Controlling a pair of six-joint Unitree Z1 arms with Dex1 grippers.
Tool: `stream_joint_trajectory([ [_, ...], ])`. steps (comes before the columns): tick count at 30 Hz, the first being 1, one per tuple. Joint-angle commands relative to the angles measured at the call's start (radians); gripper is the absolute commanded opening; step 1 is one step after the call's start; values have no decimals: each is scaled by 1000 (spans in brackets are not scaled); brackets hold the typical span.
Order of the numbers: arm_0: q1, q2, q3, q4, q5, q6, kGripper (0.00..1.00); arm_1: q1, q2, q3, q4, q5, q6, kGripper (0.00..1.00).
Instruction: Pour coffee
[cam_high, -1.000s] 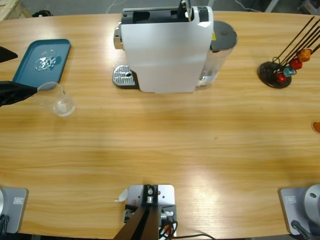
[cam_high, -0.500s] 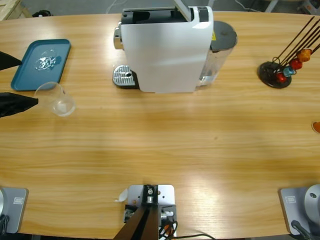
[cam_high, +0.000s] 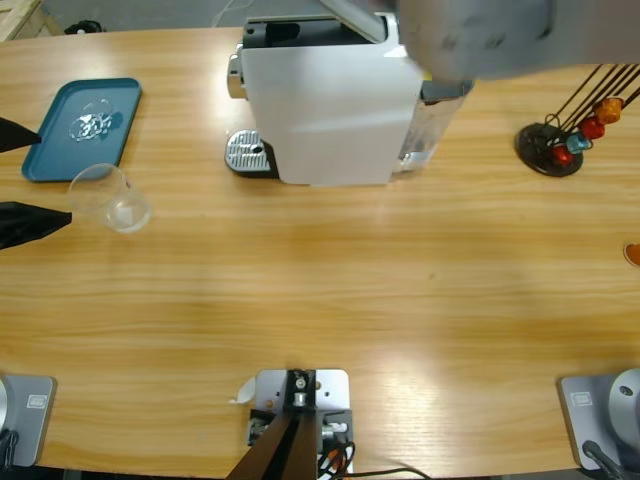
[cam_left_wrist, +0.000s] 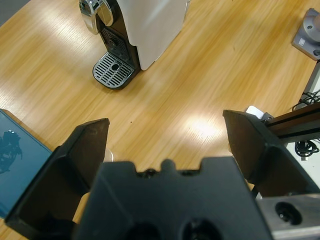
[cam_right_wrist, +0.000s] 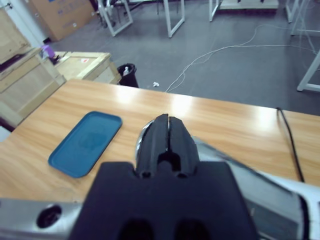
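A clear glass tumbler (cam_high: 110, 197) stands on the table just in front of the blue tray (cam_high: 85, 125). I cannot make out any coffee in it. My left gripper (cam_high: 55, 176) comes in from the left edge, open, its jaws spread wide and a little apart from the glass. In the left wrist view the left gripper (cam_left_wrist: 167, 125) holds nothing, and only a pale sliver of the glass (cam_left_wrist: 108, 156) shows by one jaw. My right gripper (cam_right_wrist: 169, 122) is shut above the white coffee machine (cam_high: 330, 100). The right arm (cam_high: 480, 35) blurs across the machine's top.
The machine's drip grate (cam_high: 247, 153) juts out on its left side, and its lid lever (cam_high: 355, 15) is raised. A capsule stand (cam_high: 560, 140) with coloured capsules stands at the right, and one orange capsule (cam_high: 633, 252) lies at the right edge.
The left gripper has slid toward the front and off the glass, which stays put. The machine's lever tipped down toward the left, and the right arm swung in over the machine's top.
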Motion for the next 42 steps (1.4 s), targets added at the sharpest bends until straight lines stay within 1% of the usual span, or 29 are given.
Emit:
stream_joint_trajectory([
  [1,-4,-43,39,18,-9,9,1000,51,128,66,-1,19,26,0],
  [4,-4,-41,39,18,-9,11,1000,48,154,72,-2,31,43,0],
  [12,-4,-39,45,20,-8,9,1000,-18,181,94,-19,73,41,0],
  [23,-4,-32,45,20,-8,14,1000,-24,241,183,-77,95,57,0],
  [29,-4,-35,47,20,-8,14,1000,-26,261,193,-62,127,95,0],
  [42,-4,-37,45,21,-8,14,1000,-48,291,209,-30,145,123,0],
])
